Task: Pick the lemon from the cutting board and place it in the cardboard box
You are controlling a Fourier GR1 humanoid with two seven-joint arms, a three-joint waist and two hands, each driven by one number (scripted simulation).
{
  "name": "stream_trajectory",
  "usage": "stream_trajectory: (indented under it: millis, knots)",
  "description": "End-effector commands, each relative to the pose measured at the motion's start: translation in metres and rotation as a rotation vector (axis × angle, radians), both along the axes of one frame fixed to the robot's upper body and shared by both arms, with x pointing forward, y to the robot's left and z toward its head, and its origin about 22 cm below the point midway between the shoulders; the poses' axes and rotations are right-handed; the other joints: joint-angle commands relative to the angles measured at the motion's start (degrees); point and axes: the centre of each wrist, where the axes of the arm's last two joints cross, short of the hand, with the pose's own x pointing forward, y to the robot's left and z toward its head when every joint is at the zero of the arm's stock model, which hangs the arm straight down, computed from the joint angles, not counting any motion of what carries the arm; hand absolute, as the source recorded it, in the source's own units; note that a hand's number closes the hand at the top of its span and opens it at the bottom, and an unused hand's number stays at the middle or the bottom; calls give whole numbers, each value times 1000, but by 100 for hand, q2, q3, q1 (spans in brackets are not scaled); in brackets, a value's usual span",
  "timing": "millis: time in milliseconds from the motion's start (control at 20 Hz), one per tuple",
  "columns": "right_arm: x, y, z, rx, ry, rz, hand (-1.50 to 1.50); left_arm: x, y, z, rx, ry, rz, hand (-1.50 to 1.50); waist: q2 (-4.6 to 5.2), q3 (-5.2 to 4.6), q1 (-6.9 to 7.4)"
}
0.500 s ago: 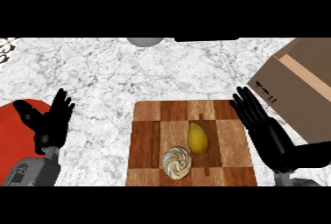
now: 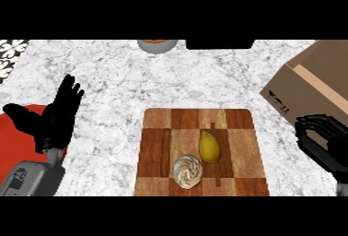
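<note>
The yellow lemon (image 2: 209,146) lies on the wooden cutting board (image 2: 234,120), right of its middle. My right hand (image 2: 321,140) hangs off the board's right edge, well apart from the lemon, its fingers curled with nothing in them. The cardboard box (image 2: 314,85) stands at the far right, just beyond that hand. At the left my left hand (image 2: 58,117) rests open with its fingers up, away from the board.
A pale swirled bun (image 2: 188,171) sits on the board just left of and below the lemon. A red object (image 2: 15,138) lies under my left arm. A bowl (image 2: 158,45) and a dark object (image 2: 219,44) stand at the counter's far edge.
My right hand has moved right, off the board's edge, and its fingers have curled in. The left hand has shifted slightly up. The lemon has not moved.
</note>
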Motion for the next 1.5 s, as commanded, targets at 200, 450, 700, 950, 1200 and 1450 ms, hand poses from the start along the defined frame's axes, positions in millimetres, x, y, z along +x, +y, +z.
stream_trajectory:
  millis: [200,450,700,950,1200,1450]
  knots:
    - [-6,-13,-15,-321,-131,3,-150,-27,1,3,-1,-37,-50,0,-23,7,111]
    - [-6,-9,46,-544,78,195,-150,-15,-4,19,-6,-45,-66,0,-38,-14,110]
    - [-9,10,75,-607,324,421,-150,-18,-8,1,0,-43,-71,0,-12,-18,116]
    - [-6,44,120,-547,369,500,-150,-19,-10,6,6,-54,-53,0,-16,-1,81]
    - [9,86,125,-481,334,521,-150,-1,-9,39,-2,-53,-52,0,-7,5,102]
    - [-3,122,130,-491,352,524,-150,-34,-26,17,-9,-42,-62,0,-22,4,98]
